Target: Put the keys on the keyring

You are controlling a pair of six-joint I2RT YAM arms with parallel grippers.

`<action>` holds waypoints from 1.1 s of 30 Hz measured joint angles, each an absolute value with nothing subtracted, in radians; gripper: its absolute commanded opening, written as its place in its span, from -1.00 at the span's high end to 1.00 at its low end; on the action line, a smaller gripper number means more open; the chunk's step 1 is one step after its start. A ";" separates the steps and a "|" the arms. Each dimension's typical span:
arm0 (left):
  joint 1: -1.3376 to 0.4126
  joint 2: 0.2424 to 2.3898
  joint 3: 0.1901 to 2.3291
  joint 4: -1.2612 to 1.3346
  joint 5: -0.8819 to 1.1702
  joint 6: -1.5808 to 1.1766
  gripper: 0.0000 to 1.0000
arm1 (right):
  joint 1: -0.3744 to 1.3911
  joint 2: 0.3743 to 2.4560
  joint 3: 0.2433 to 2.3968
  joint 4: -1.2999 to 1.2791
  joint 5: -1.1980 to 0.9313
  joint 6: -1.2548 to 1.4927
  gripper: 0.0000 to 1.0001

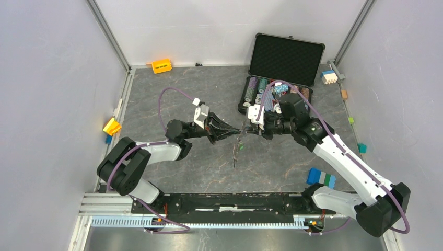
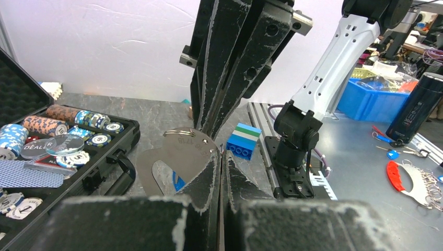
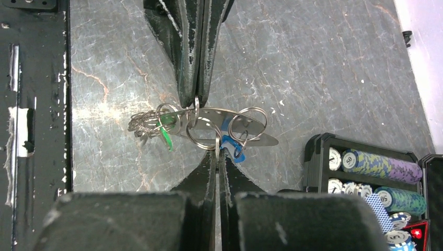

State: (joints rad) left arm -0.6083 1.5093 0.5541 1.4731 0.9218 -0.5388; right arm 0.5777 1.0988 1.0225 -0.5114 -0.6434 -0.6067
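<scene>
**Keyring Braced Between Two End Effectors**

The keyring (image 3: 230, 116) is held up over the desk (image 3: 324, 63), midway between the arms, so that it can be reached from both sides. The left end effector (image 3: 194, 97) is clamped on a small ring at the loop's edge, seemingly to steady it. The right end effector (image 3: 218, 157) is closed from the opposite side on what appears to be a small ring (image 3: 201, 137) hanging from the loop, probably for threading. A green tag (image 3: 166, 137) dangles alongside. Keys can be seen lying by a dark bottle.

It looks like a robotics lab. White panels (image 1: 52, 78) on metal rails (image 1: 107, 34) close in the grey surface (image 1: 209, 172). Next to it, another surface (image 2: 360, 162) holds a blue bin (image 2: 371, 102) and a dark bottle (image 2: 420, 107).
</scene>
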 measured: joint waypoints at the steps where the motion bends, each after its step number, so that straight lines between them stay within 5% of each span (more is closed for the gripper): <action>1: -0.608 1.511 0.554 1.473 0.923 -0.538 0.95 | 0.578 1.099 1.028 -0.522 -0.644 -0.609 1.00; 22: -0.608 1.543 0.555 1.476 0.926 -0.513 0.93 | 0.593 1.122 1.156 -0.669 -0.640 -0.640 1.00; 33: -0.530 1.530 0.554 1.476 0.926 -0.498 -0.35 | 0.616 1.246 1.308 -0.738 -0.535 -0.622 1.00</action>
State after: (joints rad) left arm -0.5304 1.5295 0.5537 1.4757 0.9260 -0.4976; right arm 0.6163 1.2457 1.3075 -0.7383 -0.5354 -0.6224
